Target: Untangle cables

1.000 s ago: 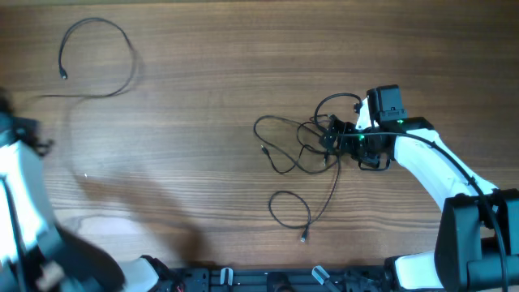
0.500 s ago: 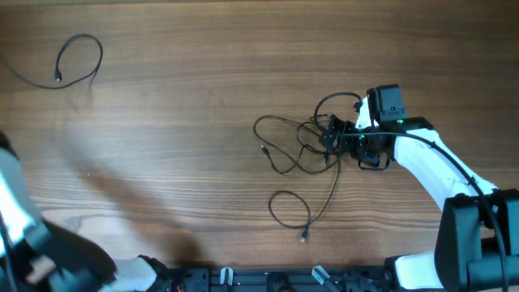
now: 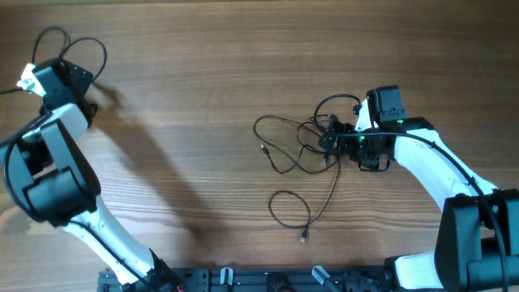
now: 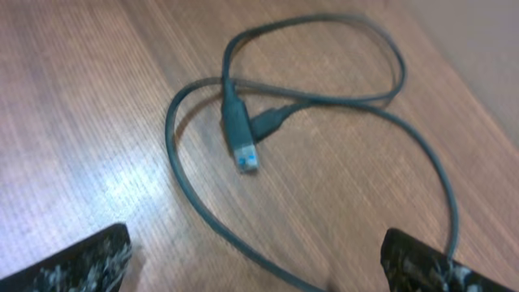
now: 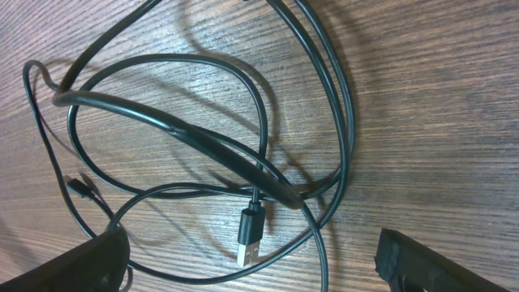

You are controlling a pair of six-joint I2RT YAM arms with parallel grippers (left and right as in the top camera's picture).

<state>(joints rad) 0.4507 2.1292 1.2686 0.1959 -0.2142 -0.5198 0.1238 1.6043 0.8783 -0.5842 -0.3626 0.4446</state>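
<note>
Wooden worktop [image 3: 203, 65] overhead: one cable [image 3: 87, 40] now lies at its far-left corner, carried well apart from the tangle [image 3: 312, 142] right of centre. Left wrist: left jaws just sprang apart, dropping that cable, plug [image 4: 240, 134] ahead of them. Right wrist: right jaws spread empty over crossed loops [image 5: 235, 162]; those remain to separate.
</note>
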